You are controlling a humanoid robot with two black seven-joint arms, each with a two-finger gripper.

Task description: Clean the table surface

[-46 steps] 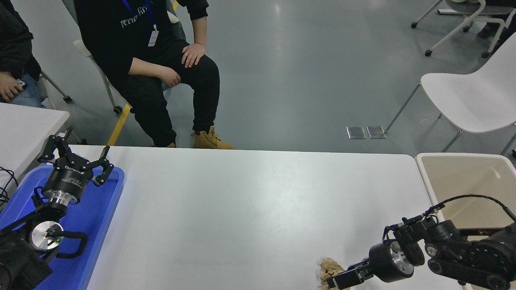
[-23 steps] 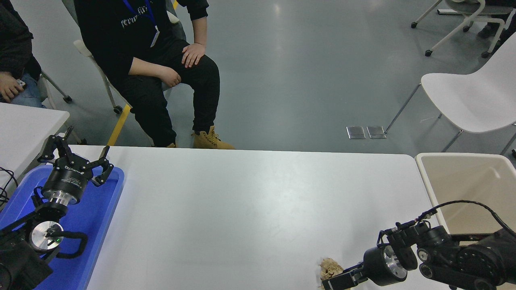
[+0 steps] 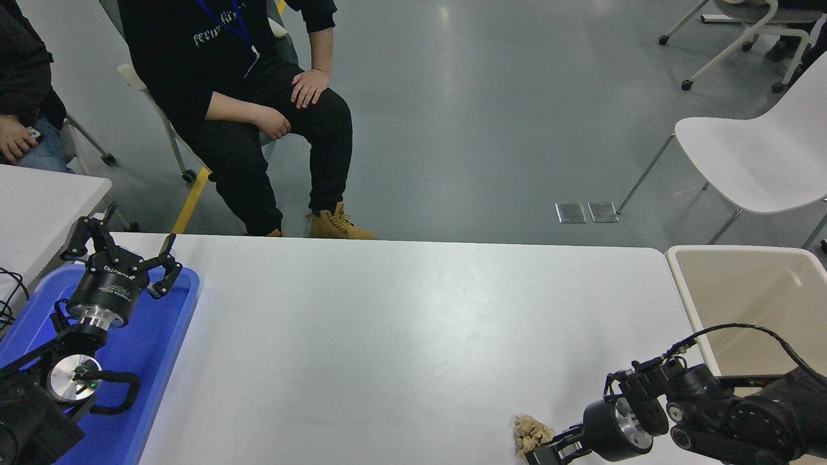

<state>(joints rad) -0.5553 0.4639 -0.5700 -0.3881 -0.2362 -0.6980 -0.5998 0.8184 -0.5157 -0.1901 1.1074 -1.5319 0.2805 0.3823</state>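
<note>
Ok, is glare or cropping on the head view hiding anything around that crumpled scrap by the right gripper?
Head view: soft ceiling-light sheen on the table surface, mid-table, away from the crumpled paper scrap, which is sharp. The picture's bottom edge crops the right gripper, but its fingers are still partly visible. The left gripper over the blue tray is clear.

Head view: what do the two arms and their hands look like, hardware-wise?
Both are black. The left hand has spindly linkage fingers on a black cylindrical body with white lettering, then a silver wrist ring and a green light lower down. The right hand follows a black drum-shaped wrist with a silver disc face; a thin black cable arcs above.
</note>
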